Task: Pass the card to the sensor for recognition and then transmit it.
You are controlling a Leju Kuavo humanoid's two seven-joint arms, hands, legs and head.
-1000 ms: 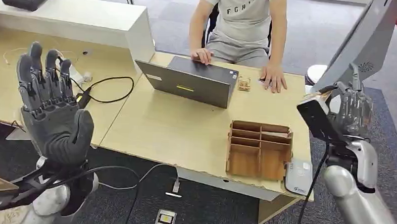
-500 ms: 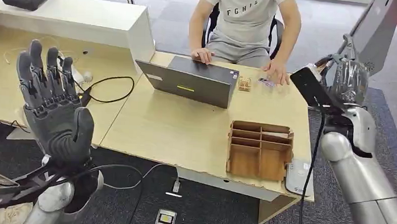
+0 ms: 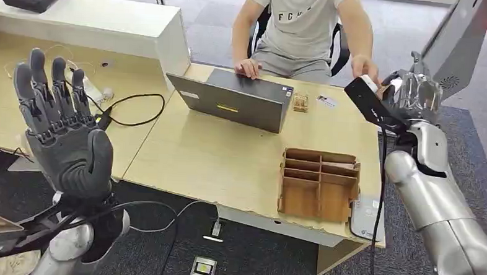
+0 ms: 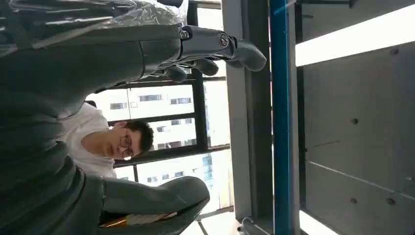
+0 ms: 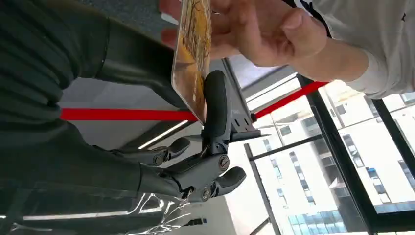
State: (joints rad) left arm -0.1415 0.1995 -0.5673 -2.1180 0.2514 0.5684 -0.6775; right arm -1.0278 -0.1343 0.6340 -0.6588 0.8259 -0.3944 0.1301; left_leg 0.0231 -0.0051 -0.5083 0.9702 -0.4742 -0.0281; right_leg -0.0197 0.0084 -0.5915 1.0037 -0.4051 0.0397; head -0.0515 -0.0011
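Because the card (image 5: 192, 54) is being handed over, the right hand (image 3: 410, 95) pinches it between thumb and finger, the person's hand (image 5: 244, 29) closing on its far end, while the left hand (image 3: 61, 129) is raised, spread and empty.

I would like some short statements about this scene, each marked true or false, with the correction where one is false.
1. The right hand holds the card. True.
2. A person's hand is at the card. True.
3. The left hand grips the laptop. False: it is raised, fingers apart, holding nothing.
4. The wooden organizer stands on the floor. False: it stands on the table, near its front edge.
5. The person's other hand rests by the laptop. True.
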